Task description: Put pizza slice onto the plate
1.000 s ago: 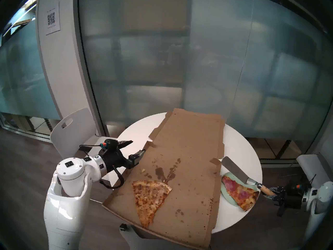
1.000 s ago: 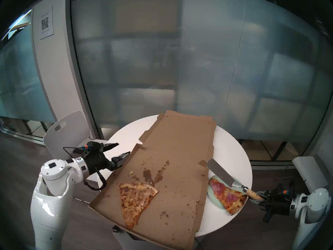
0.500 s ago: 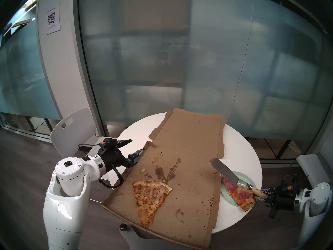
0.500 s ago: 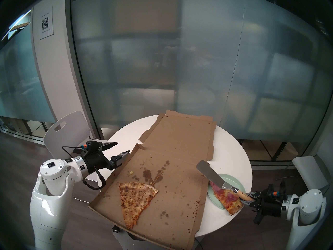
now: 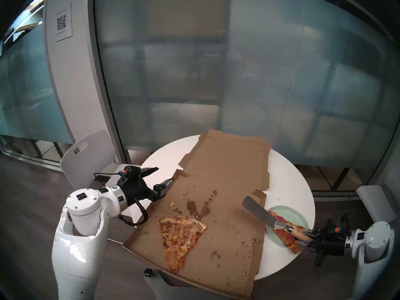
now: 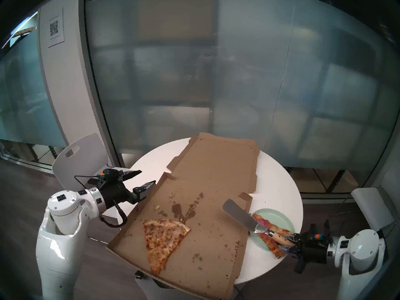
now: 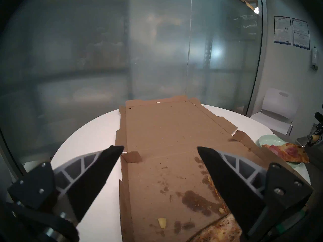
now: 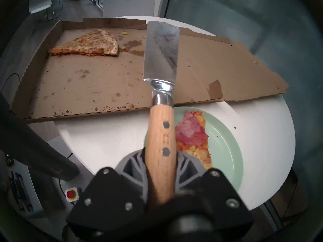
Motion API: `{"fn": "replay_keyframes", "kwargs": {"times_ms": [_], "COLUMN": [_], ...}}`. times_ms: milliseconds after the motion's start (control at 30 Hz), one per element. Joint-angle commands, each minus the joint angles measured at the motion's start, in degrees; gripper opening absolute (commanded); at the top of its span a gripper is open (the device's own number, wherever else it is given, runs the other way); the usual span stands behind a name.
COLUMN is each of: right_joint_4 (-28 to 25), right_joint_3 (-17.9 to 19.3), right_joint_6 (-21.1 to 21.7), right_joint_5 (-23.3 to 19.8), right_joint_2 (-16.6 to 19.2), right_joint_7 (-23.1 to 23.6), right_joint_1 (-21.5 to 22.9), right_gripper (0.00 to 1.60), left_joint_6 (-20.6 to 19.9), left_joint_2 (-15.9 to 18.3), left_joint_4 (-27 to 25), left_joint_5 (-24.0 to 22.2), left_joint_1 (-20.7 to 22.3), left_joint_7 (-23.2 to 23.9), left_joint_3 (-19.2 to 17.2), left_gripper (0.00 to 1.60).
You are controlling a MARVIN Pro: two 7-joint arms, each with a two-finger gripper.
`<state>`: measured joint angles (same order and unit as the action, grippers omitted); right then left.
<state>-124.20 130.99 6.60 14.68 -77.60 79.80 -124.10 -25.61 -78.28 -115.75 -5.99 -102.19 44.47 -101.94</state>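
The pizza slice, with pink ham and yellow bits, lies on the pale green plate at the table's right. Its crust end hangs over the near rim. My right gripper is shut on the wooden handle of a metal spatula. The spatula crosses above the slice, its blade over the box's right edge. My left gripper is open and holds nothing at the box's left edge.
An opened cardboard pizza box covers most of the round white table. A plain speckled slice lies in its near left part. A white chair stands behind my left arm. Frosted glass walls close the back.
My right gripper has swung the spatula left and nearer, from beside the plate to across the slice, with the blade now over the box. The left arm has hardly moved.
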Motion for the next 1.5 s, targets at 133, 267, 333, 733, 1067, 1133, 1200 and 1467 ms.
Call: {"fn": "replay_keyframes", "kwargs": {"times_ms": [133,267,333,733,1067,1133,1200,1467], "right_joint_4": [-2.6,-2.9,-3.1,-3.6,-3.9,-4.0,-3.7,-3.6], "right_joint_3": [-2.7,-3.6,-4.0,-8.5,-12.6,-13.3,-14.1,-17.6], "right_joint_6": [0.1,0.2,0.2,0.7,1.6,1.8,1.9,2.9], "right_joint_5": [0.8,1.2,1.5,4.0,6.9,7.4,8.1,10.4], "right_joint_2": [-1.2,-1.6,-1.8,-2.5,-2.6,-2.7,-2.6,-3.0], "right_joint_7": [-0.3,-0.5,-0.7,-1.6,-2.3,-2.5,-2.7,-3.4], "right_joint_1": [-0.2,-0.2,-0.3,0.3,1.2,1.4,1.7,2.9], "right_gripper": [0.0,0.0,0.0,0.0,0.0,0.0,0.0,0.0], "left_joint_6": [0.2,0.2,0.2,0.2,0.2,0.2,0.2,0.2], "left_joint_2": [0.1,0.1,0.1,0.1,0.1,0.1,0.1,0.1], "left_joint_4": [-1.2,-1.2,-1.2,-1.2,-1.2,-1.2,-1.2,-1.2], "left_joint_5": [0.0,0.0,0.0,0.1,0.1,0.1,0.1,0.1], "left_joint_1": [0.2,0.2,0.2,0.2,0.2,0.2,0.2,0.2], "left_joint_7": [0.2,0.2,0.2,0.2,0.2,0.2,0.2,0.3], "left_joint_3": [0.0,0.0,0.0,0.0,0.0,0.0,0.0,0.0], "left_gripper": [1.6,1.6,1.6,1.6,1.6,1.6,1.6,1.6]}}
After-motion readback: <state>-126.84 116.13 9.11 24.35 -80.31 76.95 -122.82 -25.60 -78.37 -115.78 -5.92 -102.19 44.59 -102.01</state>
